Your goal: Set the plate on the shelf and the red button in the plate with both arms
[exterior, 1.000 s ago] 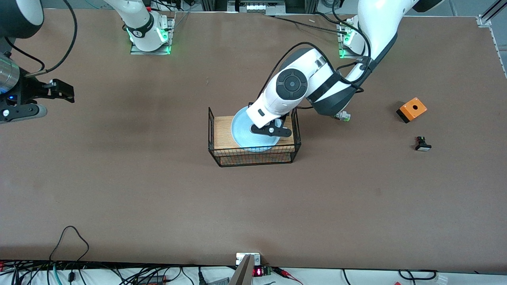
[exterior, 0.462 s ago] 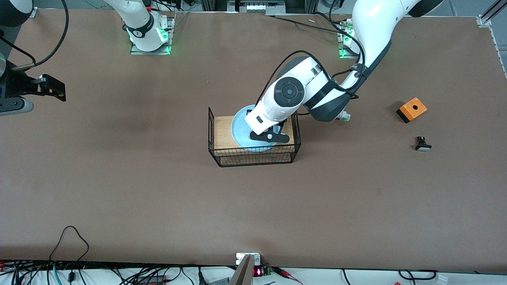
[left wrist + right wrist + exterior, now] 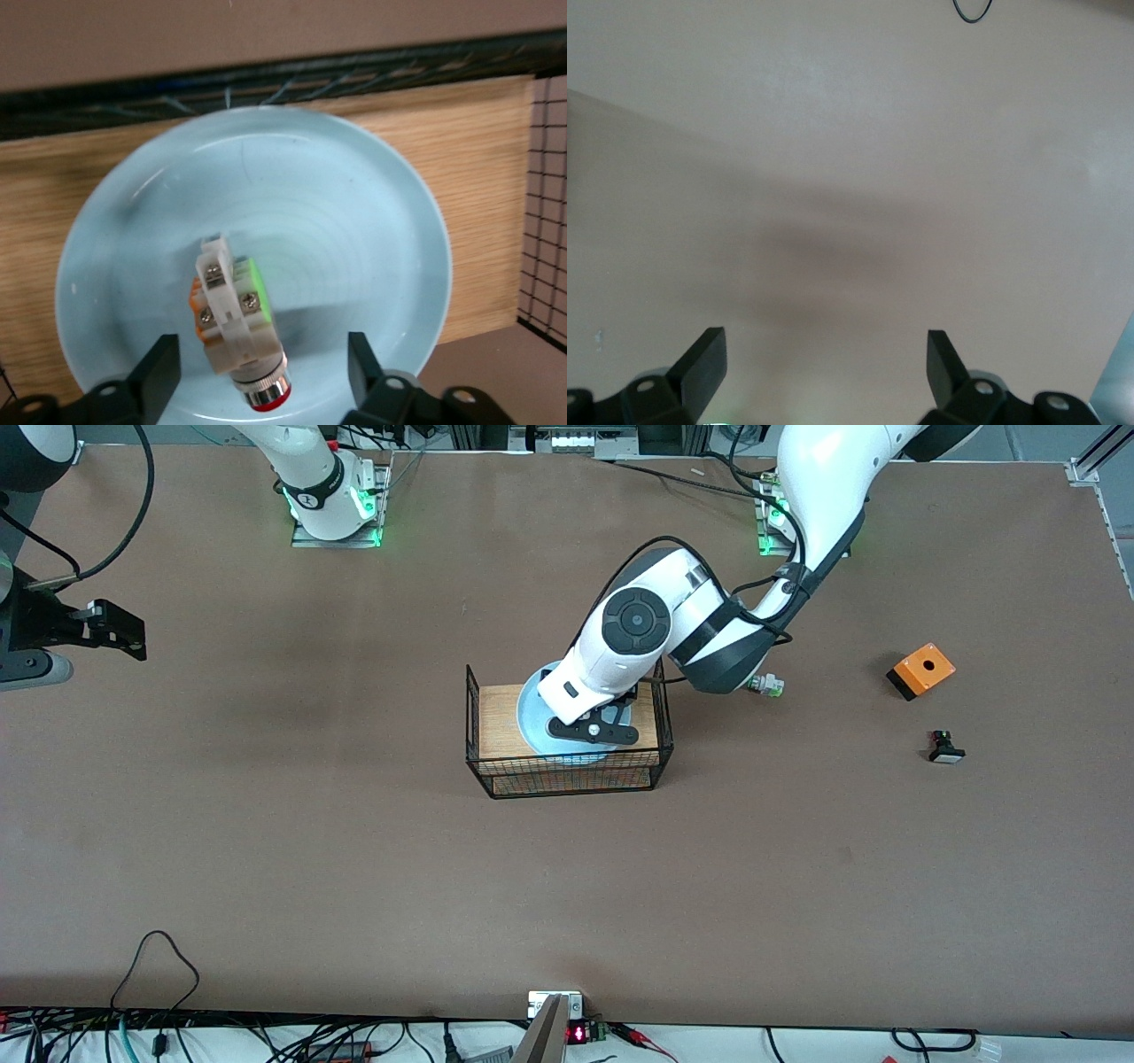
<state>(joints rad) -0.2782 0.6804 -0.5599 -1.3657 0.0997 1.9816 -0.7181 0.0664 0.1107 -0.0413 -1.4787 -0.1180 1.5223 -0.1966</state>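
Observation:
The pale blue plate (image 3: 532,713) lies on the wooden top of the wire rack (image 3: 496,707) in the middle of the table. In the left wrist view the red button (image 3: 236,328), a white body with a red cap and a green tab, lies on the plate (image 3: 337,195). My left gripper (image 3: 261,359) hangs just over the plate (image 3: 592,731), open, its fingers either side of the button and touching neither it nor the plate. My right gripper (image 3: 115,627) is open and empty (image 3: 826,347) over bare table at the right arm's end.
An orange box (image 3: 920,670) and a black-based switch (image 3: 945,747) lie toward the left arm's end. A green-capped white switch (image 3: 766,685) lies beside the left arm's elbow. The rack's wire walls (image 3: 567,778) rise around the plate.
My left gripper has shifted a little over the plate toward the right arm's end. My right gripper has drawn back toward its end of the table.

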